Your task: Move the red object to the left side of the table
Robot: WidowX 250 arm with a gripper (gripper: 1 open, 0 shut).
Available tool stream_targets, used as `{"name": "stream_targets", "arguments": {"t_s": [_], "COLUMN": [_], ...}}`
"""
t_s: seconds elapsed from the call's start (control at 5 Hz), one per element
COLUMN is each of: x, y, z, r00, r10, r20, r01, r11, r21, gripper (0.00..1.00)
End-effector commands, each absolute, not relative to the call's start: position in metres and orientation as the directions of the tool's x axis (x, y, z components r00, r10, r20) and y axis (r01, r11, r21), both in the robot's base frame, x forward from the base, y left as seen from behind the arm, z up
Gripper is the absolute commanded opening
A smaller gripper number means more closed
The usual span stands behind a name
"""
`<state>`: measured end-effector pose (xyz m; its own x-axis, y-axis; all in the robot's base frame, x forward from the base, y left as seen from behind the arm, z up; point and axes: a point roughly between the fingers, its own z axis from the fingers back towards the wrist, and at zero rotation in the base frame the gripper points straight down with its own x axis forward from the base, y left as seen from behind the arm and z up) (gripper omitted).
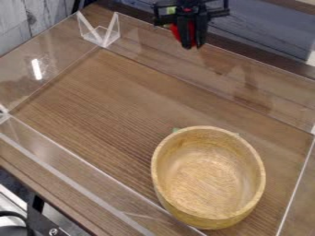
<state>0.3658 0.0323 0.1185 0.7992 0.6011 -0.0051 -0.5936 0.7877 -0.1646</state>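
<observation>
The red object [186,36] hangs in the air over the far edge of the table [123,106], seen as a small red patch between dark fingers. My gripper [187,39] points straight down and is shut on it. Its green top is hidden by the fingers. The object is well clear of the tabletop.
A large light wooden bowl [208,176] sits at the near right of the table. Clear acrylic walls [55,152] border the table, with a folded clear piece [99,31] at the far left corner.
</observation>
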Motion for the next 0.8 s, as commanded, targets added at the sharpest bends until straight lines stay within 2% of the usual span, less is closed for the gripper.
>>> {"name": "stream_targets", "arguments": {"t_s": [0.0,0.2,0.6], "x": [0.364,0.355,0.35], "y": [0.037,0.034,0.027], "z": [0.13,0.12,0.111], "r00": [0.782,0.769,0.845], "r10": [0.622,0.637,0.533], "r20": [0.047,0.049,0.046], "r01": [-0.605,-0.621,-0.519], "r11": [0.775,0.764,0.837], "r21": [-0.182,-0.174,-0.17], "gripper": [0.0,0.0,0.0]}}
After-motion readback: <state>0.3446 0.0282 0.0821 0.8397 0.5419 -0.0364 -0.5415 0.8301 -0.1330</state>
